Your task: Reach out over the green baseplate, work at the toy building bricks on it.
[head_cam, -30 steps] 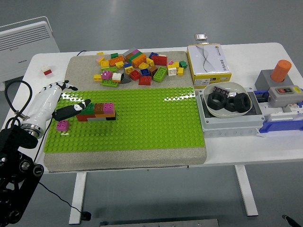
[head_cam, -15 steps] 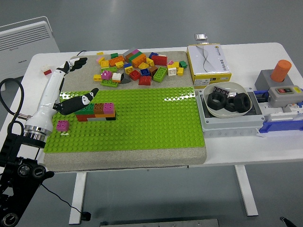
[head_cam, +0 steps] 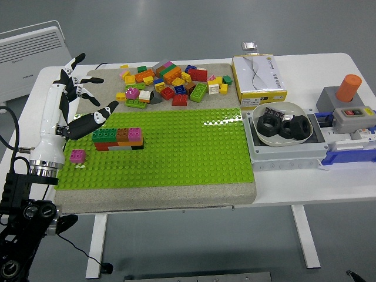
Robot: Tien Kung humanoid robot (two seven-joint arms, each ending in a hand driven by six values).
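The green baseplate (head_cam: 176,150) lies on a grey mat in the middle of the table. A small built block (head_cam: 118,139) of green, brown, pink, red and dark bricks stands on its left part. A single pink brick (head_cam: 77,155) sits at the plate's left edge. My left hand (head_cam: 76,88) is raised at the table's left, above the plate's far-left corner, its fingers spread and holding nothing. Its thumb (head_cam: 93,121) points past the built block without touching it. The right arm is not in view.
A heap of loose coloured bricks (head_cam: 170,84) lies on the mat behind the plate. At the right stand a yellow box (head_cam: 258,73), a white bowl of black rings (head_cam: 282,124) in a grey tray, and a grey box with an orange cylinder (head_cam: 348,88). A small red-and-white piece (head_cam: 57,88) lies at far left.
My left hand has lifted up and back from the built block, turning upright with its fingers spreading. The bricks have not moved.
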